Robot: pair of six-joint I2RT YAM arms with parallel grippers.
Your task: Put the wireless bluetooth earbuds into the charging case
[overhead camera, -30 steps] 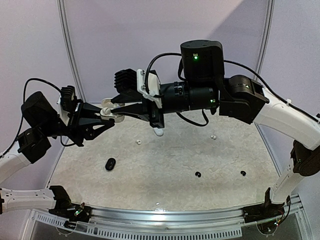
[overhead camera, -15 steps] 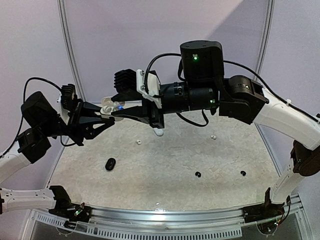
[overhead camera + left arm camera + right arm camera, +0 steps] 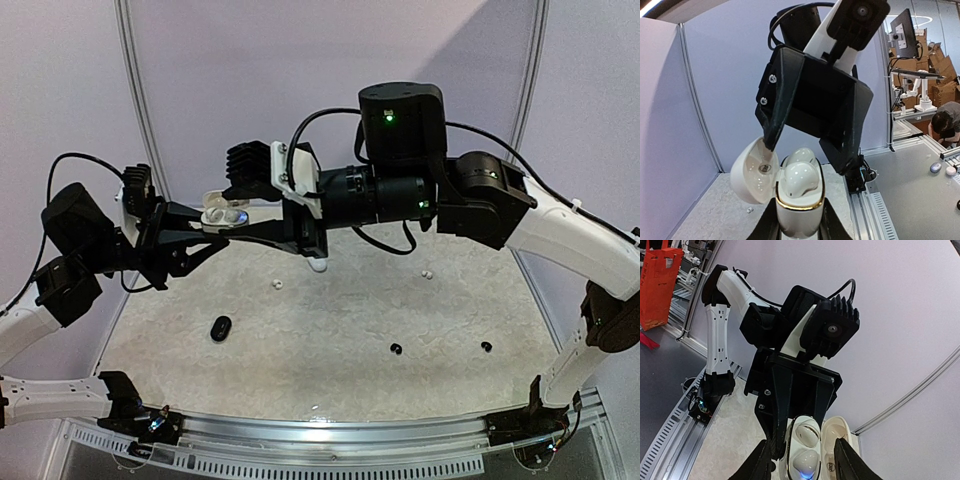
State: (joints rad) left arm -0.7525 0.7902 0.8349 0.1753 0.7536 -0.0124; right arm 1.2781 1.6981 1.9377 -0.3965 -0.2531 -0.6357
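White arm links (image 3: 560,230), black motor housings (image 3: 400,125), looping black cables (image 3: 325,110), green status lights (image 3: 388,116)

Open white charging case (image 3: 795,220) raised above the table (image 3: 300,370), two white earbuds (image 3: 799,177) seated inside.
Lid swung aside; a loose white earbud (image 3: 278,284) and black earbuds (image 3: 396,348) lie below.
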